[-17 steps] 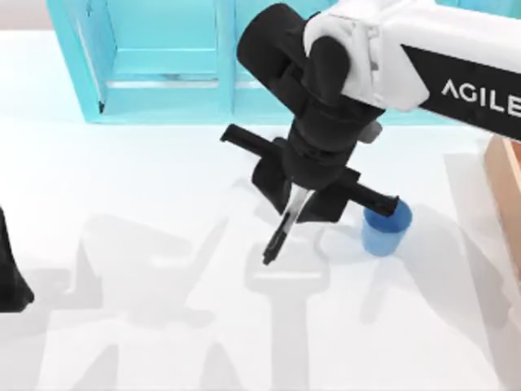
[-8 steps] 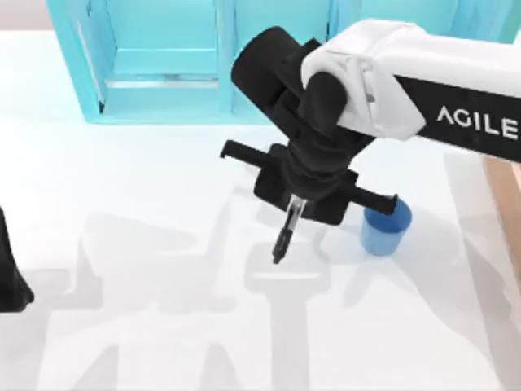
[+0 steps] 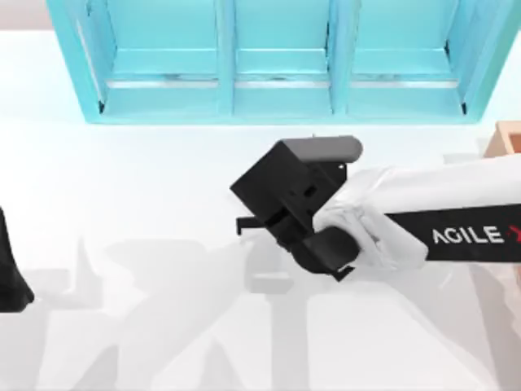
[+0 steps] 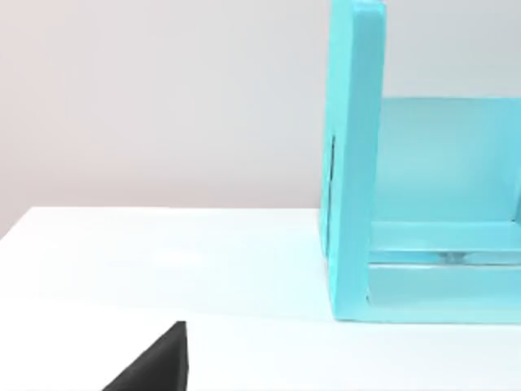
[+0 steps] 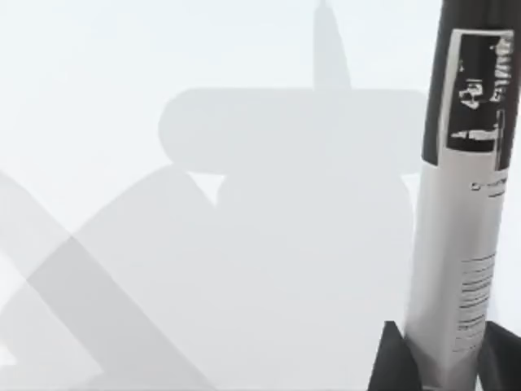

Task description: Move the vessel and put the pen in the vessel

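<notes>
The pen (image 5: 464,204), a black marker with a pale grey-white printed label, stands upright between the two dark fingertips of my right gripper (image 5: 444,368), above the white tabletop and its shadows. The right gripper is shut on it. In the top view my right arm's black wrist block (image 3: 285,195) and white forearm reach in from the right over the table's middle, covering what lies beneath. The vessel is hidden. My left arm (image 3: 10,281) stays parked at the table's left edge.
A big turquoise shelf unit (image 3: 277,65) runs along the back of the table, and its end panel (image 4: 354,163) appears in the left wrist view. A tan wooden box (image 3: 506,138) sits at the right edge.
My right arm has swung forward and tipped over, so its wrist and forearm now cover the spot where the pen tip and the blue cup showed before. The left arm has not moved.
</notes>
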`<state>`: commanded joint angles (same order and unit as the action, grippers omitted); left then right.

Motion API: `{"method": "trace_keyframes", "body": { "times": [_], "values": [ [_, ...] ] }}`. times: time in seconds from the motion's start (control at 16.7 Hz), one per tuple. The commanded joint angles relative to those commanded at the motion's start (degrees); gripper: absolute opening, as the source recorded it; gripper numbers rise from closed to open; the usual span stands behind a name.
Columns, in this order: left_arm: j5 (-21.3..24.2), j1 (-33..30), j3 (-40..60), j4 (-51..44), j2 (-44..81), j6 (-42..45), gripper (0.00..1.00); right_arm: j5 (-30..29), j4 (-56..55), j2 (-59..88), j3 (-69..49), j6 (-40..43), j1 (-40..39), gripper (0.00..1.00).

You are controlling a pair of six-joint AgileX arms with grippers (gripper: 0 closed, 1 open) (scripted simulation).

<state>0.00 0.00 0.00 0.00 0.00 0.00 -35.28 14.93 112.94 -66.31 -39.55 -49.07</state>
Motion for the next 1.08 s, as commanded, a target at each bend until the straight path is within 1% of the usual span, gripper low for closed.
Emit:
{"method": "trace_keyframes", "body": {
  "times": [0.3, 0.48, 0.6, 0.72, 0.84, 0.96, 1.08],
  "values": [
    [0.0, 0.0, 0.0, 0.0, 0.0, 0.0, 1.0, -18.8, -30.6, -3.9, 17.9, 18.7, -4.7, 0.0],
    [0.0, 0.0, 0.0, 0.0, 0.0, 0.0, 1.0, -28.2, -48.1, -8.3, 25.8, 28.7, -7.3, 0.0],
    [0.0, 0.0, 0.0, 0.0, 0.0, 0.0, 1.0, -33.3, -58.3, -11.9, 29.2, 34.2, -8.9, 0.0],
    [0.0, 0.0, 0.0, 0.0, 0.0, 0.0, 1.0, -37.3, -66.3, -15.7, 31.3, 38.4, -10.3, 0.0],
    [0.0, 0.0, 0.0, 0.0, 0.0, 0.0, 1.0, -39.9, -72.0, -19.1, 32.3, 41.4, -11.4, 0.0],
    [0.0, 0.0, 0.0, 0.0, 0.0, 0.0, 1.0, -41.3, -75.2, -21.5, 32.5, 42.9, -12.0, 0.0],
    [0.0, 0.0, 0.0, 0.0, 0.0, 0.0, 1.0, -41.7, -76.0, -22.2, 32.5, 43.3, -12.2, 0.0]
  ]
}}
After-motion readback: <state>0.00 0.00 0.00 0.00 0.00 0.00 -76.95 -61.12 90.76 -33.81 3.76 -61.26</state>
